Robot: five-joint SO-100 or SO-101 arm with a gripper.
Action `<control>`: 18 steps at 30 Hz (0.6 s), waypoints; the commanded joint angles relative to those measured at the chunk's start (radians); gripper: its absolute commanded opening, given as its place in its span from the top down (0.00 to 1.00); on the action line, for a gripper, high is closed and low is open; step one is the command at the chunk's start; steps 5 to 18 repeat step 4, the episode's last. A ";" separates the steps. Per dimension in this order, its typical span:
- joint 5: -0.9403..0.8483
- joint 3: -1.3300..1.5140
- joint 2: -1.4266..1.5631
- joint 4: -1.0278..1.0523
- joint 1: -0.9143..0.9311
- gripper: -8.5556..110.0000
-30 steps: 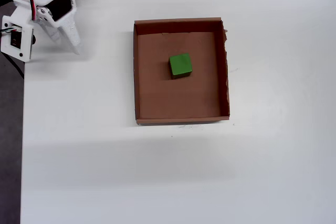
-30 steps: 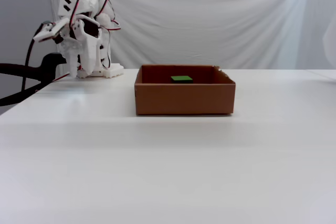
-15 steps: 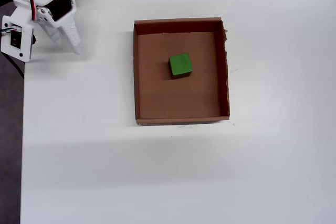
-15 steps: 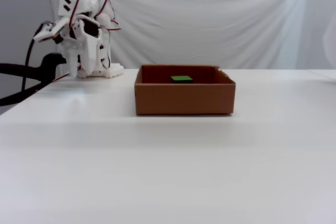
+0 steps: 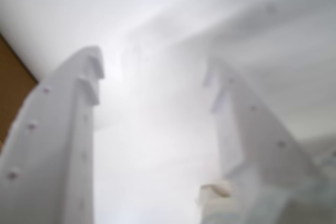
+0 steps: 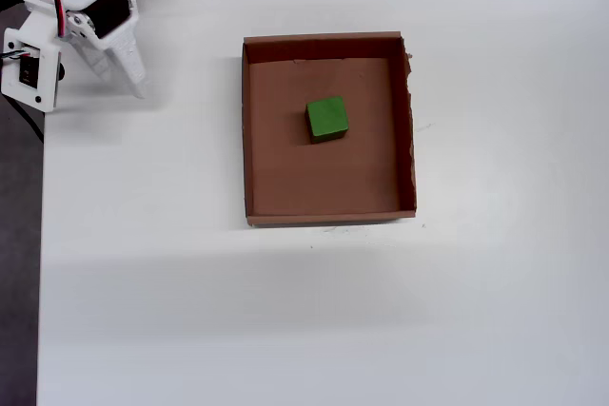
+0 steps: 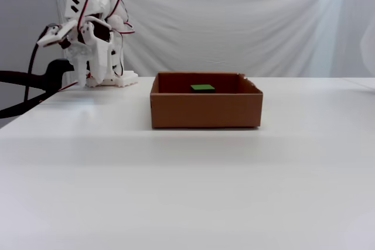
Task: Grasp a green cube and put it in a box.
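Green cube resting on the floor of the cardboard box — placement apparently complete.
Gripper parted and empty in the wrist view, folded near the arm's base, well apart from the box — nothing visibly left to do.

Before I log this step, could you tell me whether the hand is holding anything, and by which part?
Nothing is held: the hand is open and empty, and the green cube lies in the box.
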 commanded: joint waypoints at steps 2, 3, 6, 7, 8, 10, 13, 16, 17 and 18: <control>0.008 -0.005 0.002 0.014 0.009 0.74; 0.008 -0.005 0.002 0.014 0.009 0.74; 0.008 -0.005 0.002 0.014 0.009 0.74; 0.008 -0.005 0.002 0.014 0.009 0.74; 0.008 -0.005 0.002 0.014 0.009 0.74; 0.008 -0.005 0.002 0.014 0.009 0.74; 0.008 -0.005 0.002 0.014 0.009 0.74; 0.008 -0.005 0.002 0.014 0.009 0.74; 0.008 -0.005 0.002 0.014 0.009 0.74; 0.008 -0.005 0.002 0.014 0.009 0.74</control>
